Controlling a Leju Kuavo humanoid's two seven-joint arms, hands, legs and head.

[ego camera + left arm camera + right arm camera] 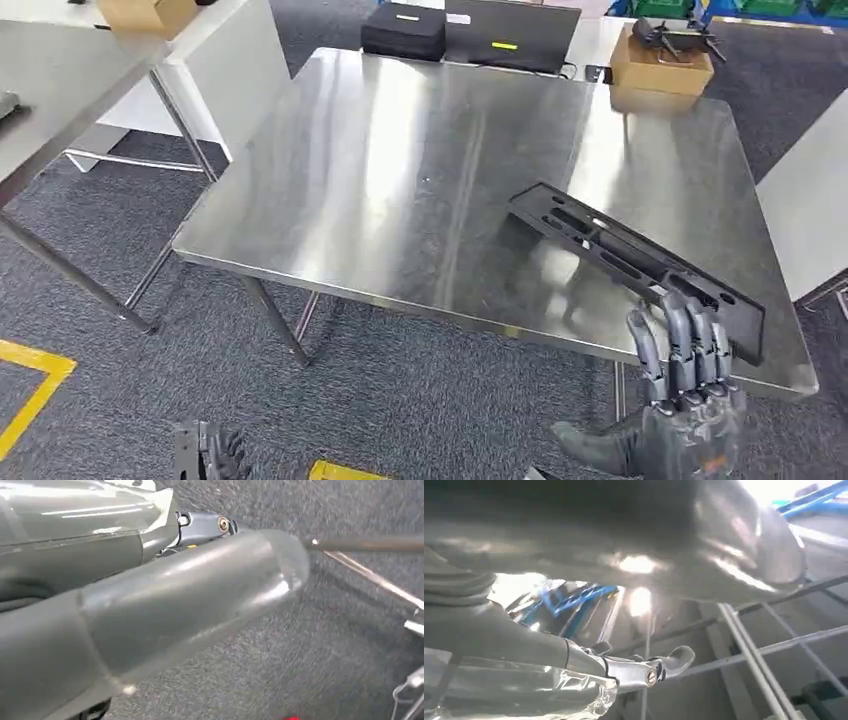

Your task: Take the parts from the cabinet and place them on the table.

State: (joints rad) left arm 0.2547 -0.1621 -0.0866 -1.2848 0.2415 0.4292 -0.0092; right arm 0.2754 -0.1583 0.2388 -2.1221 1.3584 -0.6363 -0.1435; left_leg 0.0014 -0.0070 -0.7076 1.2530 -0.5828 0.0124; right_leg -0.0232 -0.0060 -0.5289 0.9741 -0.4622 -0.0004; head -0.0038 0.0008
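We see the black part (636, 262), a long flat slotted panel, lying on the steel table (400, 180) toward its 4 o'clock corner, long axis running from approx 10 o'clock to 4 o'clock. Its near end sits close to the table's front edge.

Our right hand (685, 385) comes up at the panel's 6 o'clock end, fingers raised and side by side, tips overlapping the panel's near end in head view. Whether they touch it or just stand in front, we can't tell. We see nothing clamped in the hand, so we read it as loose and holding nothing, w/ fingers extended rather than curled.

Our left hand (215, 452) hangs low by the floor at 7 o'clock of the table, well apart from the part. Fingers look partly curled, nothing in them; open vs closed we can't tell for sure.

Handling, our judgement: the panel looks rigid, prob. moulded plastic or thin metal, light for its length, not fragile. On polished steel it'll likely slide easily if nudged. Being long, it'd tip if taken at one end, so best hold is across the narrow width near mid-length, or via a slot edge.

A cardboard box (660, 60) sits at the table's 1 o'clock corner, black cases (403, 30) beyond 12 o'clock.
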